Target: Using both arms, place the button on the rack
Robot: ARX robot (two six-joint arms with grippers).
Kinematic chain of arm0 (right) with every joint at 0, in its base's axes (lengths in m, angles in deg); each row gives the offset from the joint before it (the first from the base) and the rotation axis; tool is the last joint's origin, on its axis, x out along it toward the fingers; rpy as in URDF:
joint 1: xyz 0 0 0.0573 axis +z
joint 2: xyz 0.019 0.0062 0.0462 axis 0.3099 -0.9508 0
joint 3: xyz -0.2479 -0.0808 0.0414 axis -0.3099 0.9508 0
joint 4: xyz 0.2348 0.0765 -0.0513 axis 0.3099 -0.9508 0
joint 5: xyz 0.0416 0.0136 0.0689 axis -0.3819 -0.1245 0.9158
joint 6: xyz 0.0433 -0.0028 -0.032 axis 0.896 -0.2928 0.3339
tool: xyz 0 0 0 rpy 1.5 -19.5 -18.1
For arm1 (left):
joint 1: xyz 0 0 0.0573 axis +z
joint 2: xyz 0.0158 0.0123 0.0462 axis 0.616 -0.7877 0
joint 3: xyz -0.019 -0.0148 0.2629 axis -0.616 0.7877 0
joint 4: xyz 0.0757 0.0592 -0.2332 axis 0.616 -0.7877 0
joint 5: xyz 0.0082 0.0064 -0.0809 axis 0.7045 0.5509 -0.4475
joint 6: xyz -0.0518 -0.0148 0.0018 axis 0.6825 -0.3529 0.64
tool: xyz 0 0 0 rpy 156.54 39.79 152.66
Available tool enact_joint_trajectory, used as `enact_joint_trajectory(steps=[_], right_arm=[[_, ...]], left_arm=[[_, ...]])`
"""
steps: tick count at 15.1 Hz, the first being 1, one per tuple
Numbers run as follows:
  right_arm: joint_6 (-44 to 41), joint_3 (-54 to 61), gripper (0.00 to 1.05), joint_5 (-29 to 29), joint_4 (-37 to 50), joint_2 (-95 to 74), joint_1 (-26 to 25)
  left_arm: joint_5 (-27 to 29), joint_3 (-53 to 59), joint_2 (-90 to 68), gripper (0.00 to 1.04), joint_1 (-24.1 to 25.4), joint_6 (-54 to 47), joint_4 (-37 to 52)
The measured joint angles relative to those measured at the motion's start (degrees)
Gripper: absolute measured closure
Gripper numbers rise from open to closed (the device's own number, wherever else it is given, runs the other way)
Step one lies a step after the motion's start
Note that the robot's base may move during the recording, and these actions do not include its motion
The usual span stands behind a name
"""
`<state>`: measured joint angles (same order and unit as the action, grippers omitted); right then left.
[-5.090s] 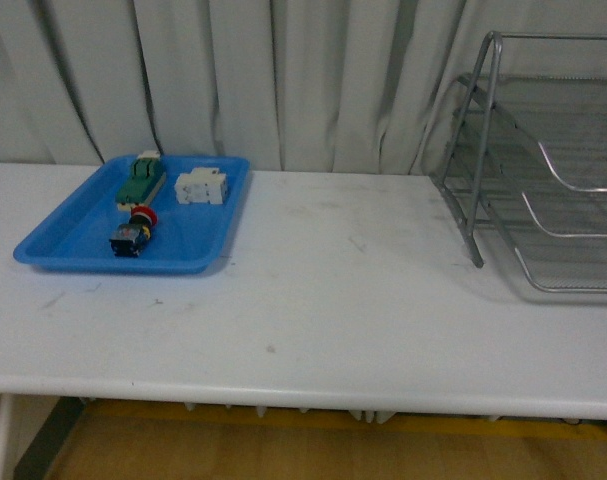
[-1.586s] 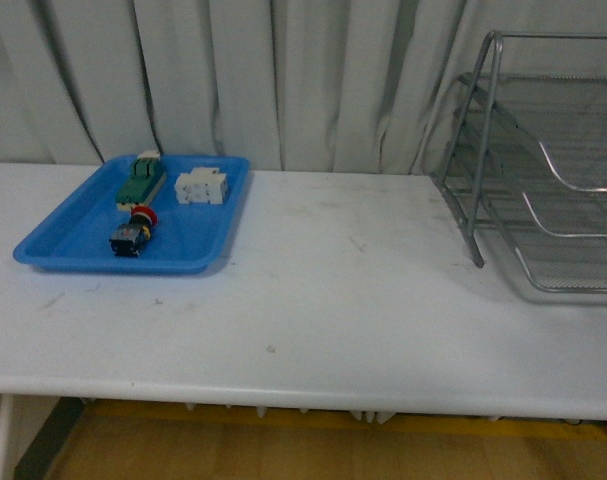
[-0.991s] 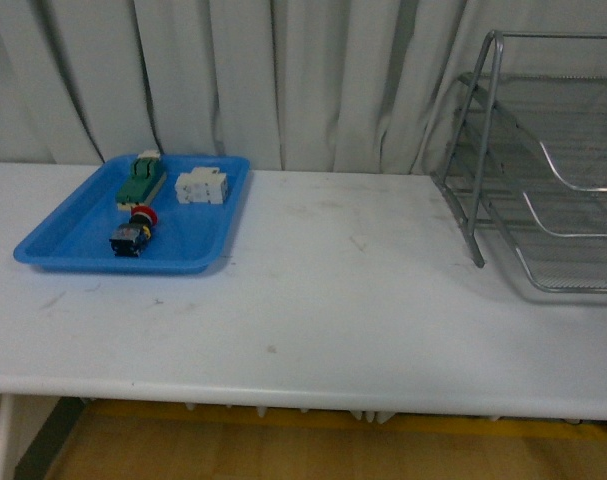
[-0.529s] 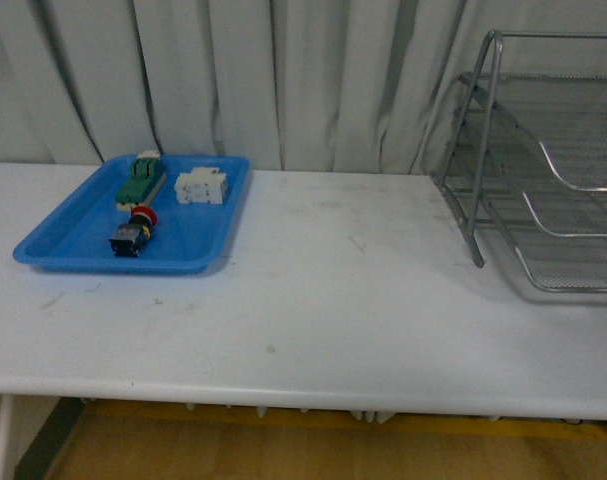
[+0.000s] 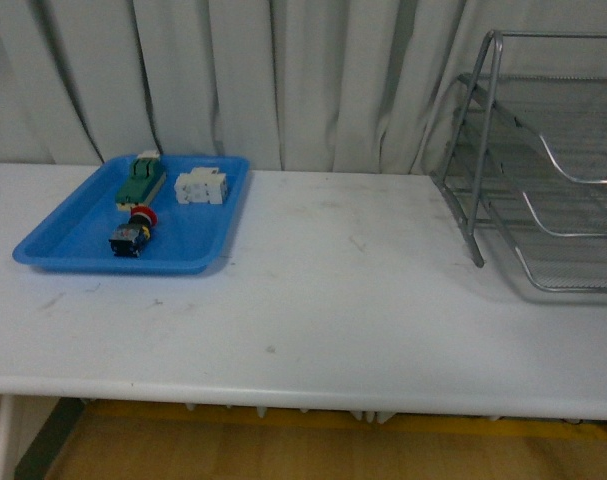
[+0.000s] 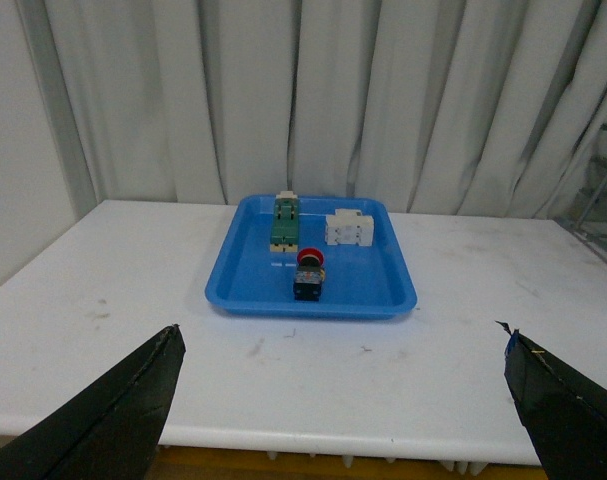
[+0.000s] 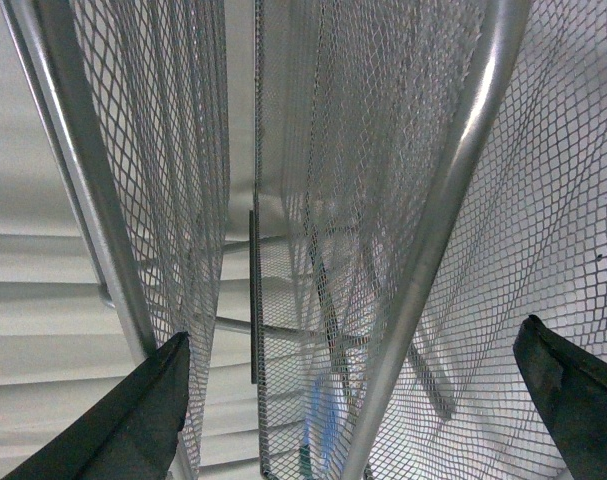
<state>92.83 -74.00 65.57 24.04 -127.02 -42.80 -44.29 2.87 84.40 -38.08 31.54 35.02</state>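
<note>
The button (image 5: 133, 231), red cap over a yellow collar and blue-black body, lies in the blue tray (image 5: 63, 248) at the table's left; in the left wrist view the button (image 6: 308, 274) is well ahead of my open left gripper (image 6: 338, 400), whose black fingertips (image 6: 123, 410) frame bare table. The silver wire-mesh rack (image 5: 543, 170) stands at the right. Rack mesh and tubes (image 7: 433, 220) fill the right wrist view, with my right gripper (image 7: 353, 400) open close against them. Neither arm shows in the front view.
In the tray, a green-and-white block (image 5: 141, 178) and white terminal blocks (image 5: 201, 186) sit behind the button. A grey curtain (image 5: 283, 80) hangs behind the white table (image 5: 343, 300). The table's front edge runs along the bottom of the front view.
</note>
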Motion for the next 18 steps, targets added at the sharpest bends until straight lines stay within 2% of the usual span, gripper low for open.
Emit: enact_joint_trajectory(steps=[3,4,11,12,18], right_arm=[[-1.8,-1.3,0.07,0.7,-0.1,-0.7,0.1],[-2.4,-1.6,0.13,0.8,0.1,-0.8,0.3],[-4.5,-3.0,0.94,1.0,-0.2,-2.4,0.7],[-3.2,-3.0,0.99,1.0,-0.3,-2.6,0.7],[-0.7,-2.2,1.00,1.0,0.2,-2.7,0.6]], left_arm=[[0.0,0.0,0.0,0.07,0.0,0.0,0.0],[0.0,0.0,0.0,0.07,0.0,0.0,0.0],[0.0,0.0,0.0,0.07,0.0,0.0,0.0],[0.0,0.0,0.0,0.07,0.0,0.0,0.0],[0.0,0.0,0.0,0.07,0.0,0.0,0.0]])
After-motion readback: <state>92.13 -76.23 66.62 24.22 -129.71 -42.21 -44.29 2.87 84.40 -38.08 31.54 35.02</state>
